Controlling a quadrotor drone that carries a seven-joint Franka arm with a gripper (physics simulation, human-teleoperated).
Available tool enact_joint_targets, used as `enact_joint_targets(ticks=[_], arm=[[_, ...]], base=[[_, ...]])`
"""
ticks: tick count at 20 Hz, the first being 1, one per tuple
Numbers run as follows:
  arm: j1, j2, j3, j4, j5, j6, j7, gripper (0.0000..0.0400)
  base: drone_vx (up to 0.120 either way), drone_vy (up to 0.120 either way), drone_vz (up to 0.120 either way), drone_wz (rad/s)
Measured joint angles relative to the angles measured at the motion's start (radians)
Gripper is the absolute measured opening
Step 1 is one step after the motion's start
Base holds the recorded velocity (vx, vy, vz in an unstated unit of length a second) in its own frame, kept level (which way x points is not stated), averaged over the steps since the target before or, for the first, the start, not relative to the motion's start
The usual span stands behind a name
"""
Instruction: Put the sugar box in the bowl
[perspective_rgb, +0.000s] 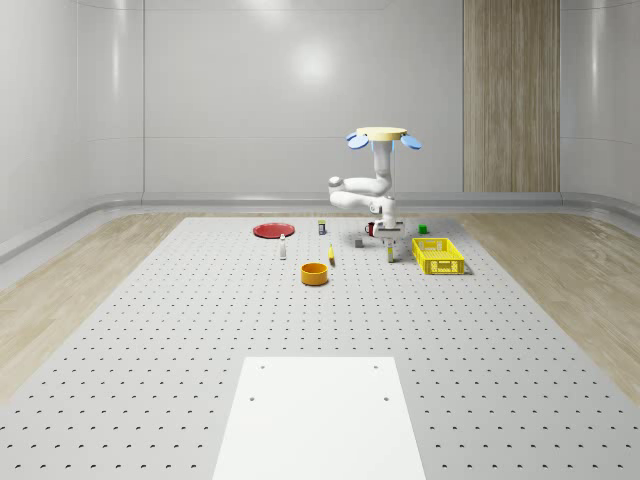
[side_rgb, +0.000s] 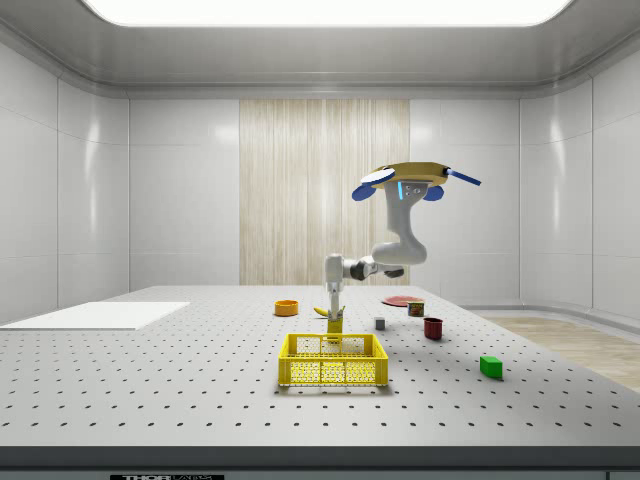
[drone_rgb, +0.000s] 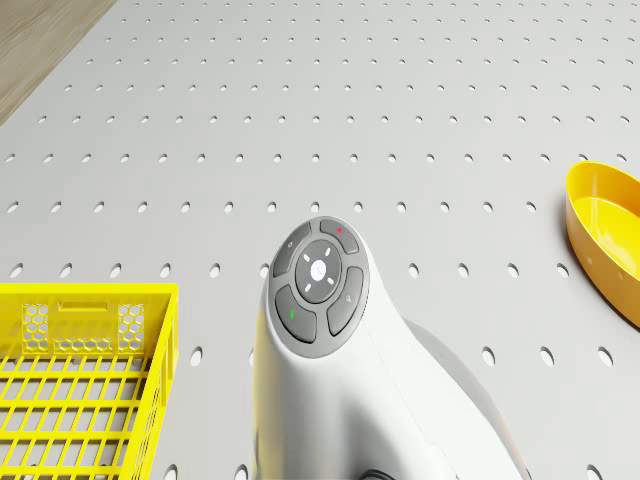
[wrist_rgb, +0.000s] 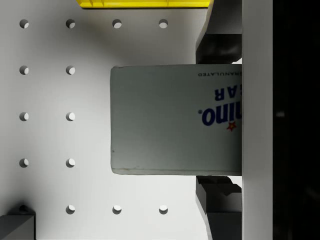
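Fingers (wrist_rgb: 218, 47) of the drone-borne white gripper (wrist_rgb: 218, 120) clamp the one white-and-yellow sugar box (wrist_rgb: 175, 120), upright on the perforated table (perspective_rgb: 150, 340) beside one yellow mesh basket (perspective_rgb: 438, 256); one orange bowl (perspective_rgb: 315, 273) sits apart.

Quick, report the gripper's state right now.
Gripper: shut on the sugar box, one finger on each side, low over the table beside the yellow basket; the drone hovers above.

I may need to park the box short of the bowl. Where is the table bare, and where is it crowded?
Bare: the perforated table between the bowl and the white sheet, and along the whole-scene view's left. Crowded: the far end, where the plate, yellow basket and small items surround the gripper, with the drone hovering above.
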Motion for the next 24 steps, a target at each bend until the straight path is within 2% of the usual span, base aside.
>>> enact_joint_targets(ticks=[2,4,10,13,16,24], arm=[[-0.001,-0.001,-0.001,0.000,0.000,0.002,0.000,0.0188],[-0.001,-0.003,-0.001,0.000,-0.001,0.002,0.001,0.0167],[-0.002,-0.004,0.010,-0.003,0.004,-0.004,0.001,0.0167],[0.001,-0.004,0.043,-0.010,0.035,-0.016,0.027,0.0167],[0.003,-0.005,0.084,-0.018,0.075,-0.028,0.048,0.0166],[0.001,-0.015,0.140,-0.026,0.131,-0.035,0.079,0.0167]], base=[[0.000,0.000,0.000,0.000],[0.000,0.000,0.000,0.000],[0.000,0.000,0.000,0.000],[0.000,0.000,0.000,0.000],[0.000,0.000,0.107,0.000],[0.120,-0.120,0.120,0.000]])
